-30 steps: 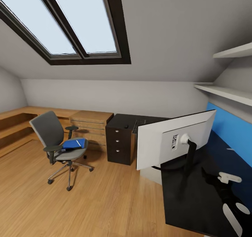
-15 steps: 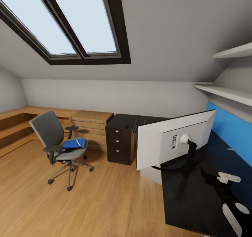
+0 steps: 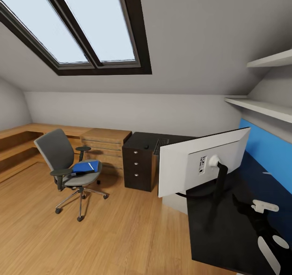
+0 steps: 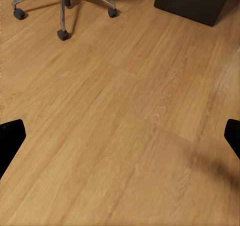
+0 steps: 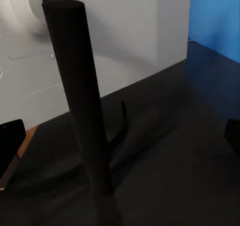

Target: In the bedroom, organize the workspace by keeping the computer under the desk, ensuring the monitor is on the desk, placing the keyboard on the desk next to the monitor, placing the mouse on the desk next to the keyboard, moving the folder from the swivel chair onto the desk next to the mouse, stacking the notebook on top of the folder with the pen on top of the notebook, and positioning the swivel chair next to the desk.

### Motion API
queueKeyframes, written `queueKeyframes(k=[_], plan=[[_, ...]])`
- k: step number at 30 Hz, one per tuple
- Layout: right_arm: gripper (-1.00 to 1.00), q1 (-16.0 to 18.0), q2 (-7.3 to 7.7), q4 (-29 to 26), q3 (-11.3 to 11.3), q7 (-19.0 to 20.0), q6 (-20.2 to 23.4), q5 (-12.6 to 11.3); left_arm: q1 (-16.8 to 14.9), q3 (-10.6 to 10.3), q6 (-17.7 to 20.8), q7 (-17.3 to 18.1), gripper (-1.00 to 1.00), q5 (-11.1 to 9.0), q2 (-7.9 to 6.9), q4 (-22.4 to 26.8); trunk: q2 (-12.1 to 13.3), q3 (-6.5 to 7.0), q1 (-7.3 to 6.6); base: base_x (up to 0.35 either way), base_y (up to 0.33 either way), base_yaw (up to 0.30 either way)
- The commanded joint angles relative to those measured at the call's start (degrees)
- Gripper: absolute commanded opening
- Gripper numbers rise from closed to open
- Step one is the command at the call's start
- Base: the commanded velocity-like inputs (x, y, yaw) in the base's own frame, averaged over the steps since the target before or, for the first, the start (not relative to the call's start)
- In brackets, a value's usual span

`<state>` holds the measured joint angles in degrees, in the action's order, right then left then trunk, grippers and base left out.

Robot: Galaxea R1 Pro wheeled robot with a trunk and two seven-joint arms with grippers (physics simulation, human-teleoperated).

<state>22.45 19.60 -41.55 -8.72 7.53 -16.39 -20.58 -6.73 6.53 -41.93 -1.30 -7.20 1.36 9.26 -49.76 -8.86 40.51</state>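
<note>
The grey swivel chair (image 3: 65,161) stands on the wood floor at the left, apart from the desk, with the blue folder (image 3: 86,166) on its seat. I cannot make out the notebook or the pen. The black desk (image 3: 227,226) carries the monitor (image 3: 194,161), its white back towards me. The keyboard (image 3: 160,145) and the small mouse (image 3: 146,147) lie on the far wing, above the drawers (image 3: 137,167). A light grey box, probably the computer (image 3: 173,204), sits under the desk. My left gripper (image 4: 120,136) hangs open over the floor. My right gripper (image 5: 120,136) is open, facing the monitor stand (image 5: 82,111).
A light wooden cabinet (image 3: 104,147) and a long wooden bench (image 3: 24,135) line the back wall. White shelves (image 3: 263,108) and a blue panel (image 3: 267,149) are on the right wall. The chair's casters (image 4: 62,34) rest on the floor near my left gripper. My right arm (image 3: 265,206) reaches over the desk.
</note>
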Motion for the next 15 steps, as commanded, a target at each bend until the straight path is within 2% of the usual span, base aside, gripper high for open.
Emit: queueKeyframes(k=[1, 3, 8, 11, 15], plan=[[1.00, 0.0, 0.00, 0.1, -0.1, 0.5, -0.1, -0.6, 0.0, 0.2, -0.1, -0.1, 1.00, 0.0, 0.02, 0.2, -0.5, -0.27, 0.23, 0.000, 0.000, 0.000], [1.00, 0.0, 0.00, 0.1, -0.1, 0.5, -0.1, -0.6, 0.0, 0.2, -0.1, -0.1, 1.00, 0.0, 0.01, 0.6, -1.3, -0.62, 0.67, 0.000, 0.000, 0.000], [1.00, 0.0, 0.00, 0.1, -0.1, 0.5, -0.1, -0.6, 0.0, 0.3, 0.2, -0.1, 1.00, 0.1, 0.21, 5.1, -3.3, -1.52, 1.77, 0.000, 0.000, 0.000], [1.00, 0.0, 0.00, 0.1, 0.0, 0.5, -0.1, -0.6, 0.0, 0.3, 2.2, -0.1, 1.00, 0.2, 0.27, 8.1, -3.3, -1.52, 1.77, 0.000, 0.000, 0.000], [1.00, 0.0, -0.04, 0.1, 0.0, 0.5, -0.1, -0.6, 0.0, 0.3, 5.5, -0.1, 1.00, 0.2, 0.17, 9.3, -3.3, -1.52, 1.77, 0.000, 0.000, 0.000]])
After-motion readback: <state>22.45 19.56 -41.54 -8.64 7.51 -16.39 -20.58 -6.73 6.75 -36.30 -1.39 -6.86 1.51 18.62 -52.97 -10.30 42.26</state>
